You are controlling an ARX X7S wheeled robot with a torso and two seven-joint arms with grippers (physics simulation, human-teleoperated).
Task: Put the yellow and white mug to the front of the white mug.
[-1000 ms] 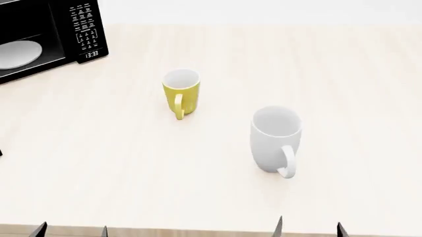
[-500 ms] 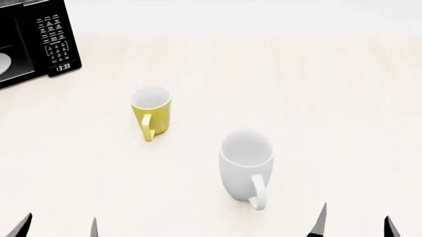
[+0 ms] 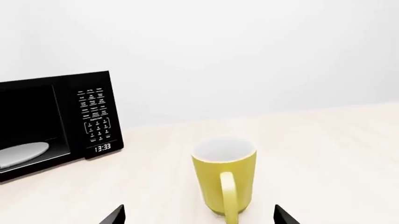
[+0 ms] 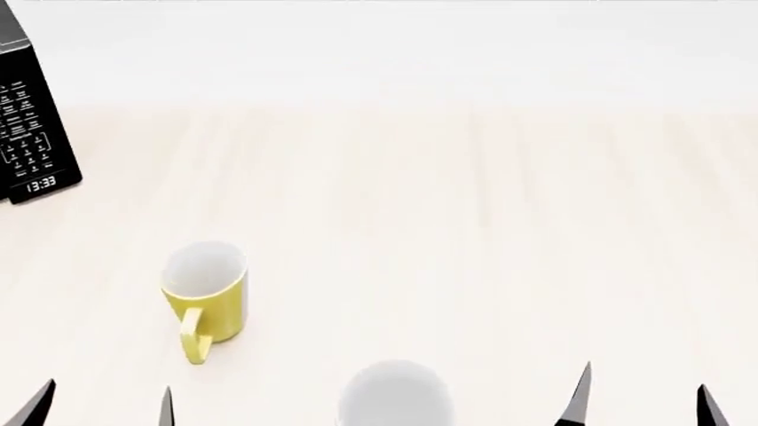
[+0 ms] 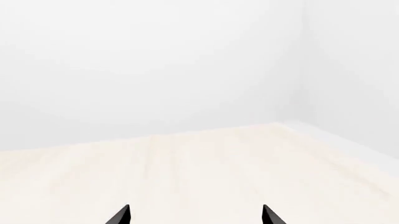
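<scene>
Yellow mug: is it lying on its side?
No, the yellow and white mug stands upright on the table, open end up.

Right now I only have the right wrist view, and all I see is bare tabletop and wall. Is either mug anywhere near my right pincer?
Observer: The white mug is nearest, standing to the left of the right pincer at the head view's bottom edge, with a clear gap between them.
Operator: And the yellow one?
Observer: The yellow and white mug stands upright straight ahead of the left pincer, handle turned toward it.
Operator: Is the left pincer ready for it?
Observer: Its tips are spread wider than the mug and hold nothing.
Operator: Anything else on the table?
Observer: A black microwave stands beyond the yellow and white mug, off to the left.
</scene>
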